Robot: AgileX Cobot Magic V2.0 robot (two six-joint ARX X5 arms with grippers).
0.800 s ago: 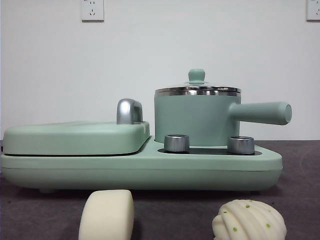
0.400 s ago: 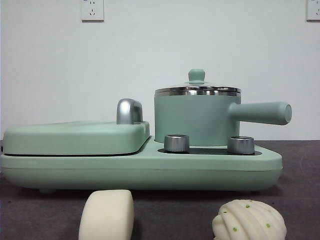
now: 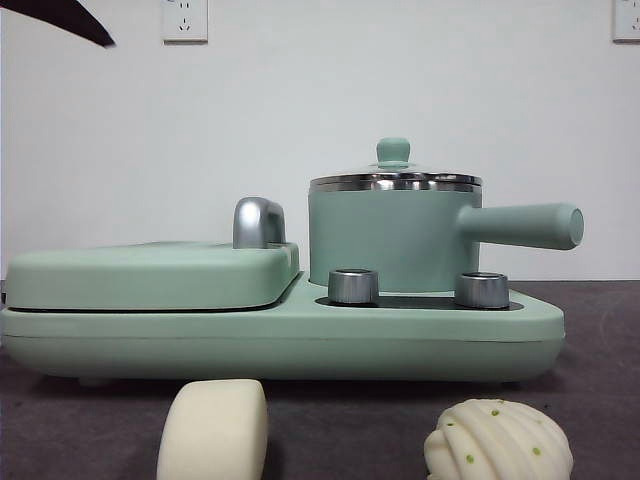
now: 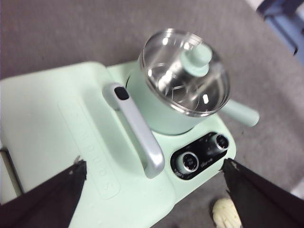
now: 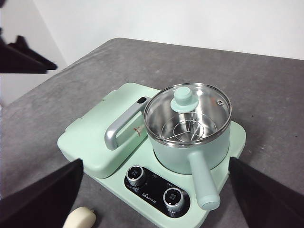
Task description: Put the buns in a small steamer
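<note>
The small steamer [image 3: 395, 235] is a mint-green pot with its glass lid on, standing on the right of the cooker; it also shows in the wrist views [image 4: 185, 76] [image 5: 187, 121]. Two cream buns lie on the table in front of the cooker: a smooth bun [image 3: 213, 432] [image 5: 80, 219] and a ridged bun with green dots [image 3: 498, 441] [image 4: 227, 213]. My left gripper [image 4: 154, 164] hangs open high above the cooker, holding nothing. My right gripper [image 5: 155, 162] is also open and empty, high above the cooker's front. A black tip [image 3: 60, 20] shows at the front view's top left corner.
The mint-green cooker base [image 3: 280, 340] carries a flat griddle cover [image 3: 150, 275] with a chrome handle [image 3: 258, 222] on its left and two steel knobs [image 3: 353, 286] in front of the pot. The pot's long handle [image 3: 525, 225] sticks out to the right.
A black arm tip has come into the front view's top left corner. The buns, steamer and lid have not moved.
</note>
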